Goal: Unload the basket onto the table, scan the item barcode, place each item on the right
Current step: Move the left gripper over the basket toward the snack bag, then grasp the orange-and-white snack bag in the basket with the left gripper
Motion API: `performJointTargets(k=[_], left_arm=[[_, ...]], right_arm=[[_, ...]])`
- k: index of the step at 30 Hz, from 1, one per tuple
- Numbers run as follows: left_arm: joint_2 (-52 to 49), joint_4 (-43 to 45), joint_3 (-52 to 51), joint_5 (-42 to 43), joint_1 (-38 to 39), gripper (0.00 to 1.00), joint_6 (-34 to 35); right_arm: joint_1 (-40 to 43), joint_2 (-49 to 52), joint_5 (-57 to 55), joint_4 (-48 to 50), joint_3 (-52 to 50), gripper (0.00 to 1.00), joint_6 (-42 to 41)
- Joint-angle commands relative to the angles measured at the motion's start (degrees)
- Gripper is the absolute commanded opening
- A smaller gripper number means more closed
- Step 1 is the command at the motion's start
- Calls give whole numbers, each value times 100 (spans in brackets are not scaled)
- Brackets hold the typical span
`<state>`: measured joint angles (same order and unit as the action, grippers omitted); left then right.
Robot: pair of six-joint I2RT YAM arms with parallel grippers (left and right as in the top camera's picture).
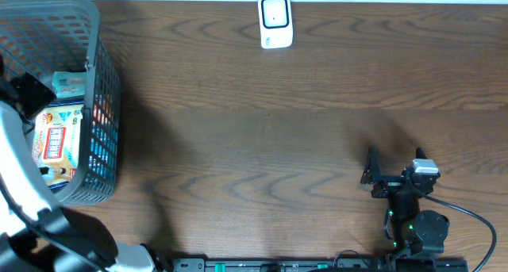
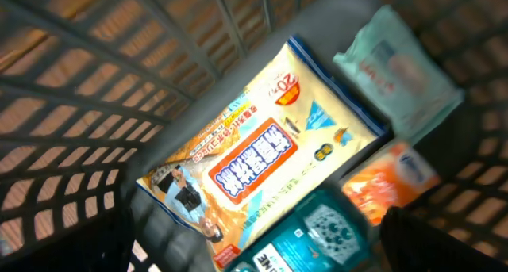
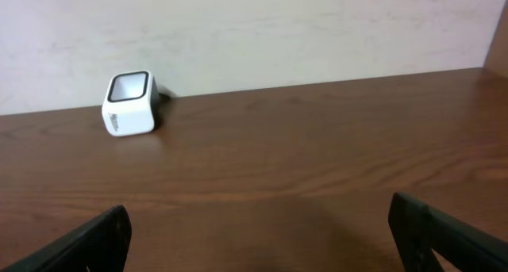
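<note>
Four packs lie in the basket, right under the left gripper, and any of them could be the one to scan. Biggest is the yellow pack, blue-edged, with a red label panel facing up at the wrist camera, lying flat and slantwise on the basket floor. Just beyond its far corner sits a pale green pack, touching or very nearly so. Off to the gripper's right an orange pack lies against the yellow one's edge, and nearest the camera a teal pack lies against the yellow pack too; which overlaps which I can't tell through the blur. No barcode can be made out on any face from here. The left gripper hangs over the basket, jaws spread wide, dark fingers only just showing at the lower corners of its own view, nothing between them. Over on the other side, the right gripper is well apart from the basket, low above the table, jaws also spread wide and empty, one finger at each lower corner of its view. Far ahead of it and a little to its left stands the white scanner, at the table's back edge by the wall, dark window up.
</note>
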<state>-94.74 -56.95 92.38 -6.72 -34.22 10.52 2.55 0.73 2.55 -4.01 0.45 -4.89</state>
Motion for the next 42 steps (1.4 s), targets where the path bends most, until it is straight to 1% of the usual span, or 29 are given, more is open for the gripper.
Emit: performJointTargets(k=[1,4,13,17,19,24,28,33,40,41,42], left_arm=[[-267,-22,-76,13,-48,98,-520],[-511,-11,-166,11,-57,98,-1021],[-896,116,-446,39,-479,98,-1156],[-901,315,-743,579,-704,98,-1163],[-901,376,-907,798,-741,98,-1338],[-901,562,-1370,898,-734,98,-1419],[-901,852,-1692,892,-734,98,-1414],[-901,1558,-2227,892,-732,98,-1414],[-901,2240,-2721,892,-734,98,-1410],[-901,2306,-2782,892,-732,100,-1381],[-901,2358,-2837,892,-734,91,-1342]], right_arm=[[24,-9,-52,-15,-13,99,90],[24,-9,-52,-13,-13,99,90],[24,-9,-52,-13,-13,99,90],[24,-9,-50,-13,-13,99,90],[24,-9,-52,-13,-13,99,90],[24,-9,-52,-13,-13,99,90],[24,-9,-50,-13,-13,99,90],[24,-9,-52,-13,-13,99,90],[24,-9,-52,-13,-13,99,90],[24,-9,-52,-13,-13,99,90],[24,-9,-52,-13,-13,99,90]])
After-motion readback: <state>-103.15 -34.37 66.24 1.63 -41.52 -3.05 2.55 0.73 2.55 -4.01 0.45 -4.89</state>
